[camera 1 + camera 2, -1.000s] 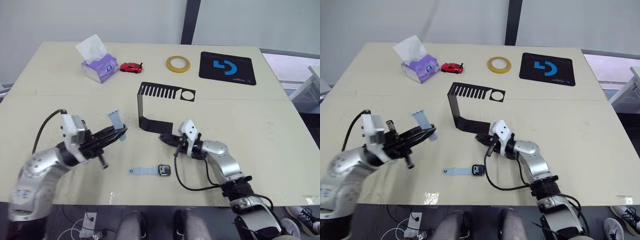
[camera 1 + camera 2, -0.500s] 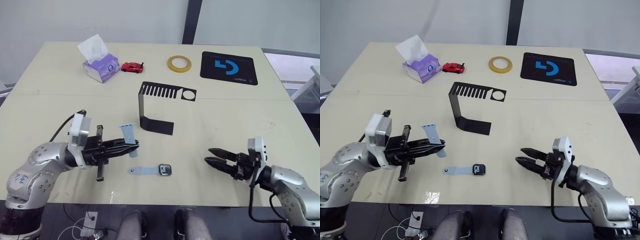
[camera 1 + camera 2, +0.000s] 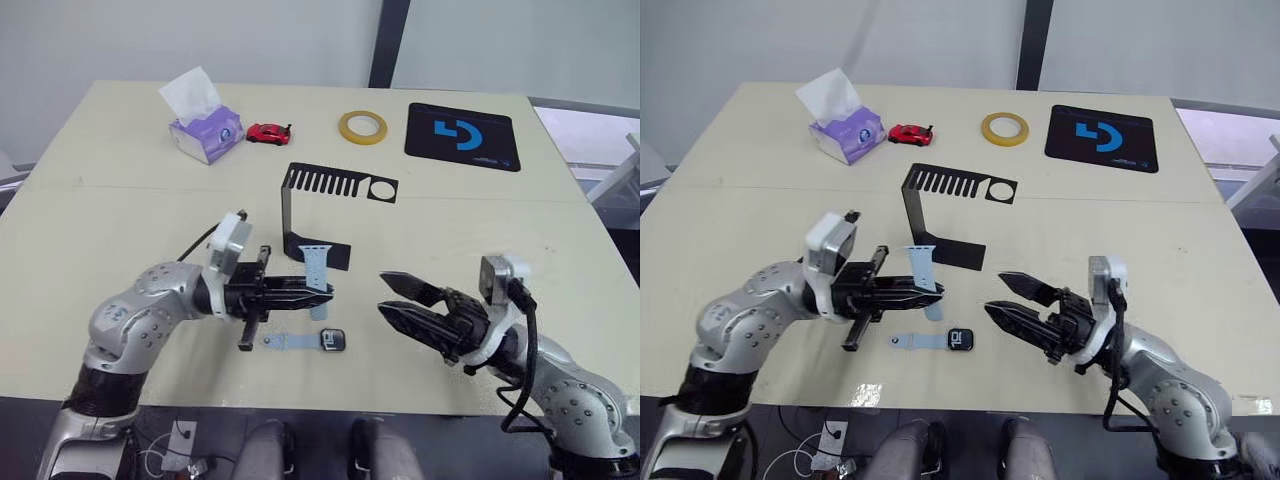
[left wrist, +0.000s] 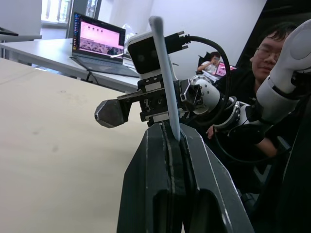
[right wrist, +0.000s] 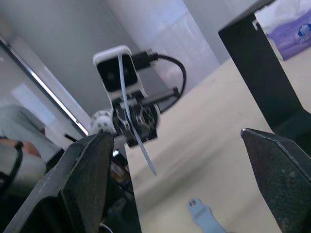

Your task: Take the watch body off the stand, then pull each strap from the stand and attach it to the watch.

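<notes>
The left gripper [image 3: 318, 291] is clamping one strap [image 3: 316, 266] upright for fitting; the right gripper [image 3: 392, 299] is gaping, facing it; the watch body [image 3: 331, 340] is lying nearer, one strap attached.

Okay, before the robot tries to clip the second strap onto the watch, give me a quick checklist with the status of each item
1. Loose strap gripped by the left end effector: ok, clamped near its middle, standing upright.
2. Right end effector ready to assist: ok, open and empty, facing the left one.
3. Watch body off the stand: ok, lying on the table.
4. First strap on the watch body: looks joined at its side; latch cannot tell.
5. Stand cleared of straps: ok, top slots bare.
6. Watch body held steady for attachment: not ok, nothing grips it.
</notes>
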Tool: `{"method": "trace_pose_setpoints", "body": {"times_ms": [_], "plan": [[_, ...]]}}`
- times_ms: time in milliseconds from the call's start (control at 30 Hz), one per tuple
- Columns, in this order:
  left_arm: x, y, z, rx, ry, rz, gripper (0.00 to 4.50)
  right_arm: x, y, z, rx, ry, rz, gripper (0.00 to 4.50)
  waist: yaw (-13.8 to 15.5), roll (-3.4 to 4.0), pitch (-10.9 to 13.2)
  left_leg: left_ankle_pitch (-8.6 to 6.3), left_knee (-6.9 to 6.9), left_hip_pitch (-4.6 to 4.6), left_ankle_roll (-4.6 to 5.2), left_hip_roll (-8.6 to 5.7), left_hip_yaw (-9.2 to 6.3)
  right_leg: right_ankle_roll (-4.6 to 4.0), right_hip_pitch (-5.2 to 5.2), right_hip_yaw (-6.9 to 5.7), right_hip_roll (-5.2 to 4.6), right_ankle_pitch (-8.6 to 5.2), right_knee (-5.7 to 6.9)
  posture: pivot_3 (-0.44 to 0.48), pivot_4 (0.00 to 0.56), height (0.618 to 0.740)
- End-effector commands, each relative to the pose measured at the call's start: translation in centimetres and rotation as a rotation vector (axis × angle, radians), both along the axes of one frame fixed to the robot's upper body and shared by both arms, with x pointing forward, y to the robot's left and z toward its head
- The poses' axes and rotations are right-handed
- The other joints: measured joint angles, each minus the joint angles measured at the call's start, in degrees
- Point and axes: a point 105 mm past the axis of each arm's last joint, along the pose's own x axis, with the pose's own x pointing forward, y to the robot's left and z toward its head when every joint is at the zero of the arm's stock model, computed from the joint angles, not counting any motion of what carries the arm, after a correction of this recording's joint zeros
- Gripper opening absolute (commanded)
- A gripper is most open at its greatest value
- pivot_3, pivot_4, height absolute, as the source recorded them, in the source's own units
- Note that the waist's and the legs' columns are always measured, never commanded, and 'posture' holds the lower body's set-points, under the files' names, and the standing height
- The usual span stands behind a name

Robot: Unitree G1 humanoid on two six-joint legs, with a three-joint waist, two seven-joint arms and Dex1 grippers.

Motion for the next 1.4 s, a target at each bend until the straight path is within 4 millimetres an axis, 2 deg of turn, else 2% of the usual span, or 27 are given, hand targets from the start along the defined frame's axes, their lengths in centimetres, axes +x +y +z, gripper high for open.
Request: {"method": "trace_pose_setpoints", "body": {"times_ms": [33,367,467,533,1033,1400], "plan": [[-0.4,-0.5,0.2,-0.007,-0.026,-0.049,0.0,-0.2,1.9,1.2,0.046,-0.012,0.055,4.47,-0.03,0.0,0.0,0.0,0.01,0.0,0.0,0.01,0.0,0.0,-0.01,0.0,0.02,0.0,0.01,0.0,0.15,0.74],[-0.6,-1.1,0.0,-0.026,-0.018,-0.053,0.0,0.1,4.4,2.8,0.037,-0.009,0.096,4.47,0.03,0.0,0.0,0.02,0.09,-0.06,0.05,-0.02,-0.01,0.0,-0.03,-0.01,-0.03,0.0,0.09,0.0,0.15,0.74],[-0.6,-1.5,0.0,-0.033,-0.012,-0.054,0.0,-0.2,4.8,3.2,0.036,-0.025,0.119,3.66,-0.01,0.0,0.0,0.02,0.08,-0.06,0.05,-0.02,-0.01,0.0,-0.03,-0.01,-0.03,0.0,0.08,0.0,0.15,0.74],[-0.6,-1.7,-0.1,-0.036,-0.01,-0.052,0.0,-0.3,5.0,3.4,0.036,-0.032,0.13,2.81,-0.01,0.0,0.0,0.02,0.08,-0.06,0.05,-0.02,-0.01,0.0,-0.03,-0.01,-0.01,0.0,0.1,0.0,0.15,0.74],[-0.4,-2.3,0.4,-0.082,-0.007,-0.04,0.0,-0.8,5.0,4.7,0.085,-0.052,0.155,2.81,-0.01,0.0,0.0,0.02,0.08,-0.06,0.06,-0.01,-0.01,0.0,-0.03,-0.02,0.01,0.0,0.11,0.0,0.15,0.74],[-0.4,-2.4,0.5,-0.102,0.003,-0.024,0.0,-0.9,4.7,4.6,0.078,-0.059,0.156,2.81,-0.01,0.0,0.0,0.02,0.08,-0.06,0.07,-0.01,-0.01,0.0,-0.03,-0.02,0.01,0.0,0.12,0.0,0.15,0.74]]}}
